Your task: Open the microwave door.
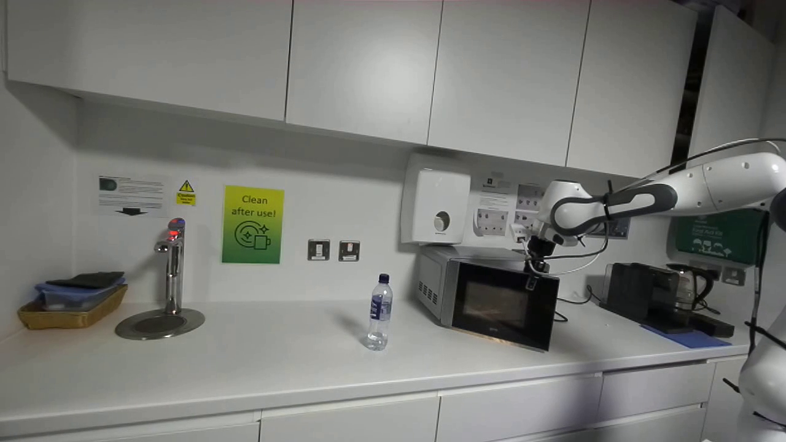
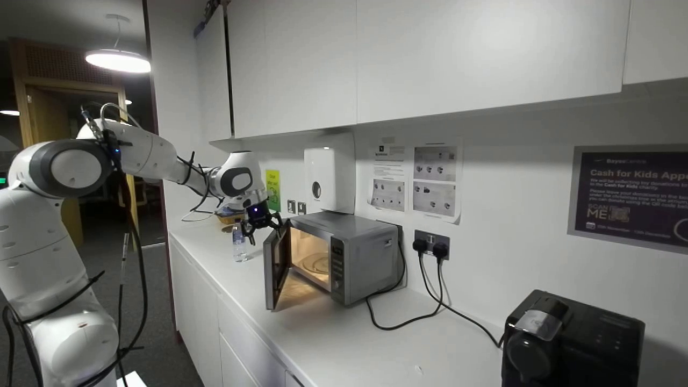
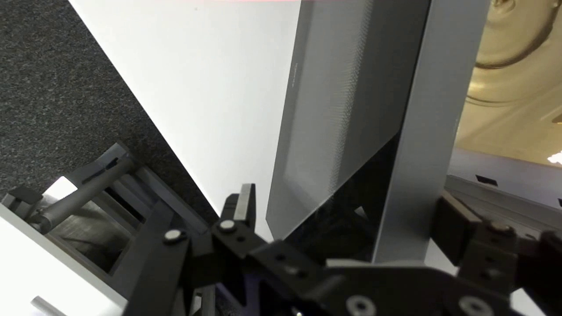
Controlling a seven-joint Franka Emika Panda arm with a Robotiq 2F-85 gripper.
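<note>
The silver-grey microwave [image 1: 435, 279] stands on the counter, also seen in an exterior view [image 2: 376, 263]. Its microwave door [image 1: 500, 304] is swung partly open, standing out from the lit orange interior [image 2: 312, 252]. The dark-glass door shows edge-on in an exterior view [image 2: 276, 266] and in the wrist view [image 3: 432, 131]. My gripper [image 2: 265, 236] is open at the door's top edge. In the wrist view my gripper [image 3: 351, 215] straddles the door. One finger is on the interior side, at or very near the door; the other is apart from the dark front face.
A water bottle [image 1: 379, 316] stands on the counter [image 1: 276, 362] beside the microwave. A white dispenser [image 1: 435, 199] hangs above it. A black coffee machine [image 2: 572, 344] and power cables [image 2: 398, 325] are on the other side. Cabinets [image 1: 503, 80] hang overhead.
</note>
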